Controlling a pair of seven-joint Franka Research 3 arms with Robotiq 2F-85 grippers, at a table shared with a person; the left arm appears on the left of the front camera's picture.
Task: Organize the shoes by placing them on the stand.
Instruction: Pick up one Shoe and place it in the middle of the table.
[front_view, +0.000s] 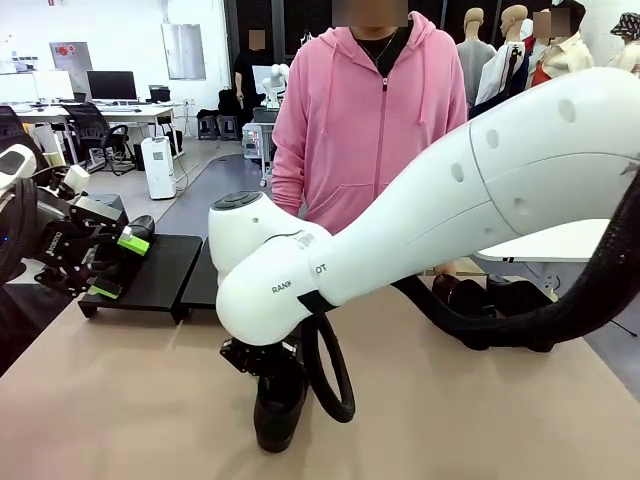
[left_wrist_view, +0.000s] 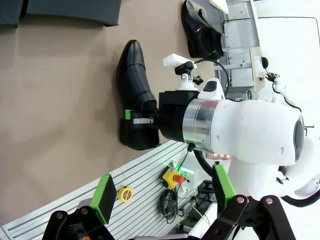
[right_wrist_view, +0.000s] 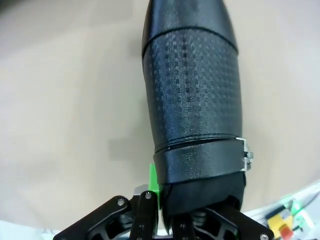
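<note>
Shoe (right_wrist_view: 192, 90) sits clamped just behind its strap in my right hand (left_wrist_view: 137, 120), toe pointing away. I'd open that hand now, leaving the shoe on the table.

Left gripper (front_view: 120, 267): black two-finger, green pads, jaws wide apart, pointing sideways.
Right arm (front_view: 450, 220): white, reaching across the middle, wrist bent downward.
Right gripper (left_wrist_view: 140, 119): jaws clamped on black glossy leather shoe (left_wrist_view: 131, 75).
</note>
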